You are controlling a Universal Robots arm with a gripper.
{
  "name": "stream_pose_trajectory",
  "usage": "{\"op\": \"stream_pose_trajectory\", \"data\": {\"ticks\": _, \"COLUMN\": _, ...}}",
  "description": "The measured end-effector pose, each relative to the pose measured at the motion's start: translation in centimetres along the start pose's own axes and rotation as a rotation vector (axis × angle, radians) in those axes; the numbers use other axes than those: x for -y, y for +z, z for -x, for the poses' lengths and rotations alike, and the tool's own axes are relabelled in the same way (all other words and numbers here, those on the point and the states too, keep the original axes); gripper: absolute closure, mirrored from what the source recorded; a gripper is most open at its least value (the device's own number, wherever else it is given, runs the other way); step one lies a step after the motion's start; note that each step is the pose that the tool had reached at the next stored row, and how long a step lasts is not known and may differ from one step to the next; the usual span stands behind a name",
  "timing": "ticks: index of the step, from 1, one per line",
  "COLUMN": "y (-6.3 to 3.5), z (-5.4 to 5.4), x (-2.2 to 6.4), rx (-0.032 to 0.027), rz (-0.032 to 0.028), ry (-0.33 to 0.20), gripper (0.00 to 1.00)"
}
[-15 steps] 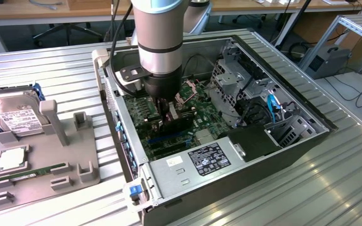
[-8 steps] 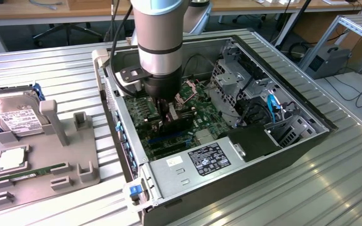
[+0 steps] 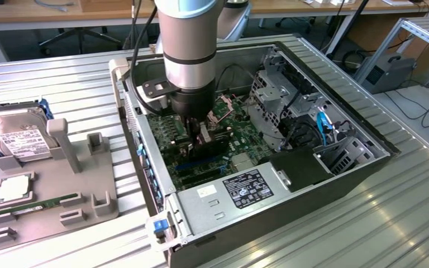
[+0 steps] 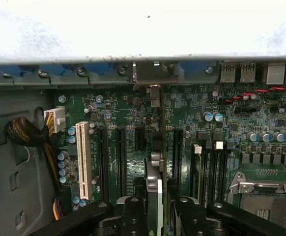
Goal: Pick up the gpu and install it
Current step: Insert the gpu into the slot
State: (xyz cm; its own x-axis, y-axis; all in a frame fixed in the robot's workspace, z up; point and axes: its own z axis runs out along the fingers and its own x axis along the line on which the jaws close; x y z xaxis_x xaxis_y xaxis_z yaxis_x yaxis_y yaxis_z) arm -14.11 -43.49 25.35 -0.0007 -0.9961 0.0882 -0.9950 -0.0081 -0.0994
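Wrist view shows the claw (image 4: 158,209) clamped on the gpu (image 4: 155,189), which stands on edge over the motherboard (image 4: 261,162) between the expansion slots. Exterior view has the arm reaching down into the open computer case (image 3: 348,173) on the table (image 3: 65,84), the hard drive (image 3: 17,137) resting in a grey holder well apart.

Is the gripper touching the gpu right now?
Touching. In the wrist view the gripper has its fingers closed against both faces of the gpu, held edge-on above the motherboard slots.
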Motion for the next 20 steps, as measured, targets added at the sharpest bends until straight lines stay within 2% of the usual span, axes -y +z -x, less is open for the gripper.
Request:
{"op": "stream_pose_trajectory", "data": {"ticks": 2, "y": 0.0, "z": 0.0, "x": 0.0, "rx": 0.0001, "rz": 0.0001, "ry": 0.0, "gripper": 0.72}}
{"op": "stream_pose_trajectory", "data": {"ticks": 3, "y": 0.0, "z": 0.0, "x": 0.0, "rx": 0.0, "rz": 0.0001, "ry": 0.0, "gripper": 0.66}}
{"op": "stream_pose_trajectory", "data": {"ticks": 8, "y": -0.04, "z": 0.0, "x": 0.0, "rx": -0.0003, "rz": 0.0003, "ry": 0.0, "gripper": 0.66}}
{"op": "stream_pose_trajectory", "data": {"ticks": 10, "y": -0.34, "z": 0.0, "x": 0.03, "rx": -0.0004, "rz": 0.0003, "ry": 0.0, "gripper": 0.66}}
{"op": "stream_pose_trajectory", "data": {"ticks": 17, "y": -2.83, "z": 0.0, "x": 0.28, "rx": -0.0022, "rz": 0.0002, "ry": 0.0, "gripper": 0.66}}
{"op": "stream_pose_trajectory", "data": {"ticks": 20, "y": -3.99, "z": 0.2, "x": 0.4, "rx": -0.0062, "rz": 0.0002, "ry": -0.001, "gripper": 0.66}}
